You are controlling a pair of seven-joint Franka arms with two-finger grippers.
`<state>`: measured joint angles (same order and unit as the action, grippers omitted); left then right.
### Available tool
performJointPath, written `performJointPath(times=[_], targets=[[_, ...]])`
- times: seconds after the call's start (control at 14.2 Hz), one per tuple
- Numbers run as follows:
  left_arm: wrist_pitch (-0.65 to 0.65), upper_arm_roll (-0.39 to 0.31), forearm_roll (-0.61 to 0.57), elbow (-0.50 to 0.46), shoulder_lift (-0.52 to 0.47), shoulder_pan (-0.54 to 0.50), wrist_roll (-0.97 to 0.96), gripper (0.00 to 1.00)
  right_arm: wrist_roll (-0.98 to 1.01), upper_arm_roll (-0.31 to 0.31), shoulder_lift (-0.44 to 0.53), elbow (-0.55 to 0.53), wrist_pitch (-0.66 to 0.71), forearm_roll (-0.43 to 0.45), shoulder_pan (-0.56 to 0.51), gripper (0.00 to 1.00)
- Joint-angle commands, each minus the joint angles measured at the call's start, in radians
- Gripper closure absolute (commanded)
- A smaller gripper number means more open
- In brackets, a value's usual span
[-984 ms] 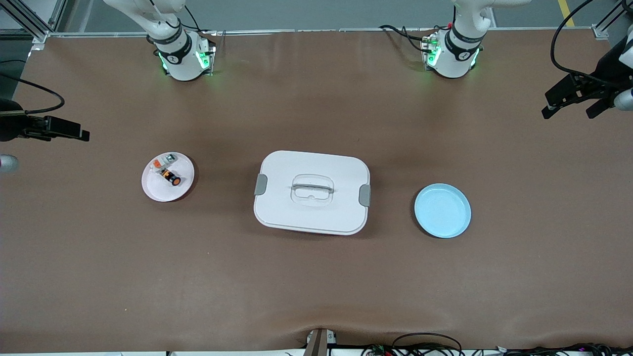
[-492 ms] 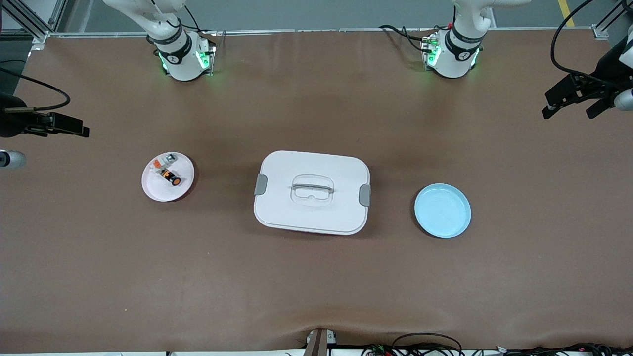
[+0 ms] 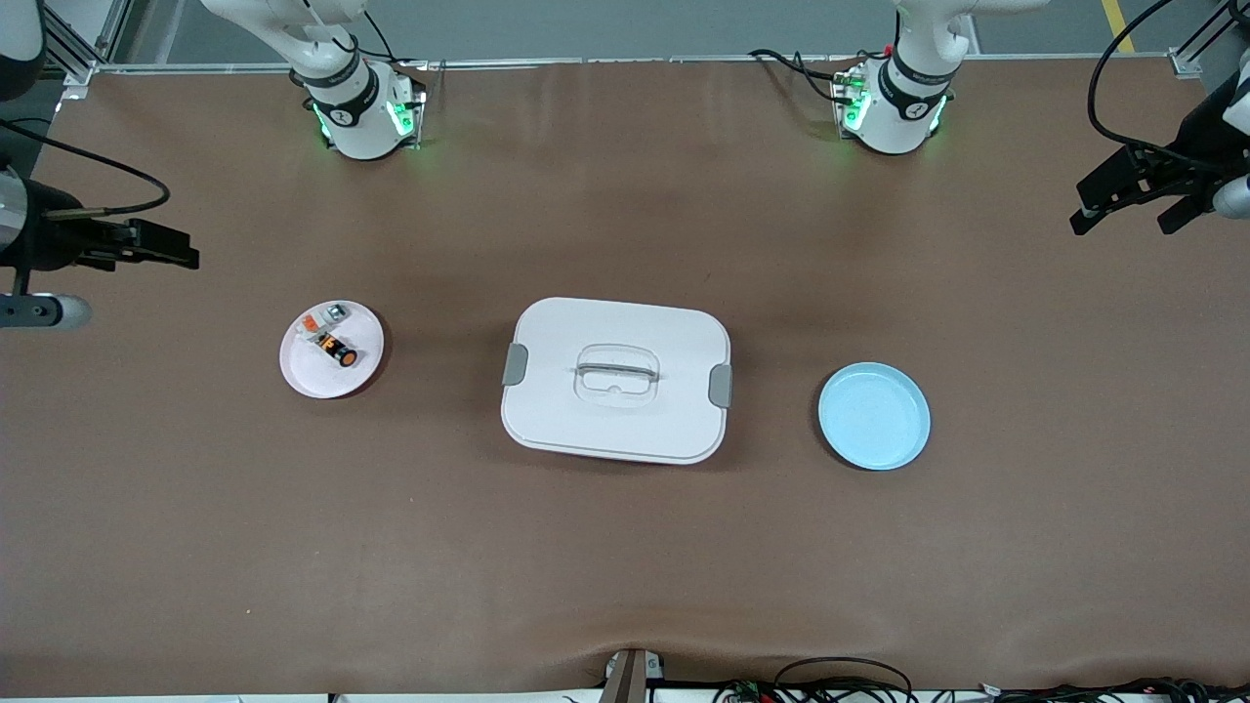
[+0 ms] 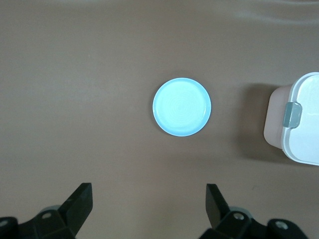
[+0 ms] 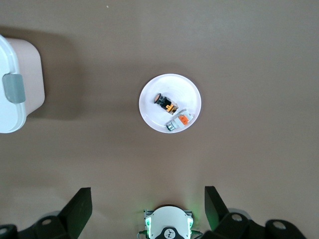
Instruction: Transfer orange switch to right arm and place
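Open brown table, three islands in a row across the middle.

We see the lidded white box (image 3: 615,380) as the one tall obstacle, at the centre between the white plate (image 3: 311,373) toward the right arm's end and the blue plate (image 3: 874,416) toward the left arm's end, with bare table in both gaps. On the white plate the switch (image 3: 338,351) lies just beside a grey block (image 3: 325,319), so room around it is tight on that side and free on the side nearer the front camera. The right gripper (image 3: 161,245) and the left gripper (image 3: 1133,195) hang wide-fingered over the table's ends, well apart from everything.
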<state>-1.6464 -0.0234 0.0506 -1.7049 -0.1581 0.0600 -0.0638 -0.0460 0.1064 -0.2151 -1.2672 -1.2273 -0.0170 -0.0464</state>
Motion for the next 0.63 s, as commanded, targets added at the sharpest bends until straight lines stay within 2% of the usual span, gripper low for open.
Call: performJointPath(times=[0.0,0.56], targets=[[0.0,-0.001,-0.028,0.013,0.005,0.003,0.012,0.0,0.0,-0.001,0.003,0.009,0.003,0.008,0.002,0.0],[0.0,-0.001,-0.028,0.013,0.005,0.004,0.01,0.0,-0.002,-0.002,0.014,0.002,-0.032,-0.009,-0.001,0.0]])
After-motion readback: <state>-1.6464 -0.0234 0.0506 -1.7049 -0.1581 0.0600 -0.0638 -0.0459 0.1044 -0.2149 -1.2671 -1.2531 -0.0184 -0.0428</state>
